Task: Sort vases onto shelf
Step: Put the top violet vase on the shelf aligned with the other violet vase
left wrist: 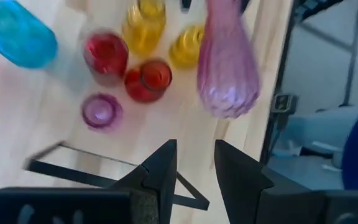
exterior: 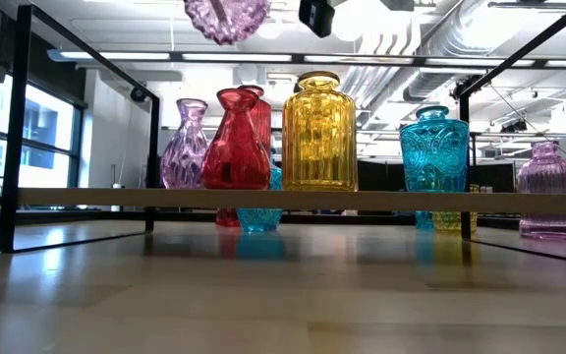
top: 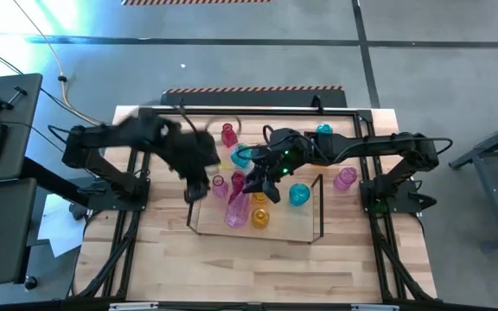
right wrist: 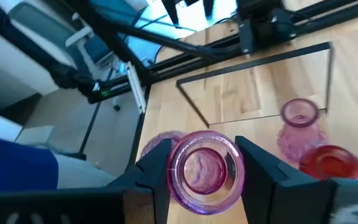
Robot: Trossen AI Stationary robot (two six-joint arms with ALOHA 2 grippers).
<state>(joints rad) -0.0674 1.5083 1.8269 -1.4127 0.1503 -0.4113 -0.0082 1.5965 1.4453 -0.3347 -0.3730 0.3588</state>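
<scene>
My right gripper (top: 254, 184) (right wrist: 204, 157) is shut on a pink vase (top: 236, 212) over the shelf (top: 251, 233). That vase's rounded base (exterior: 226, 18) shows high above the shelf's board (exterior: 381, 200). On the shelf stand a purple vase (exterior: 185, 146), a red one (exterior: 234, 143), a yellow one (exterior: 318, 133) and a cyan one (exterior: 433, 149). My left gripper (top: 195, 190) (left wrist: 195, 167) hovers over the shelf's left end frame, open, with nothing between its fingers. My right gripper pinches the pink vase at its neck, just under the mouth rim (right wrist: 178, 169), one finger on each side. The fingers come from the table's right, slanting down. The vase hangs below them, body down (left wrist: 225, 74), lifted clear of the shelf and the other vases.
More vases stand on the table behind the shelf: a red one (top: 228, 134), two cyan ones (top: 323, 130) (top: 240, 157), and a pink one (top: 345, 179) right of the shelf. Dark upright frames (top: 319, 207) close the shelf's short ends. Bare wood lies near the front edge.
</scene>
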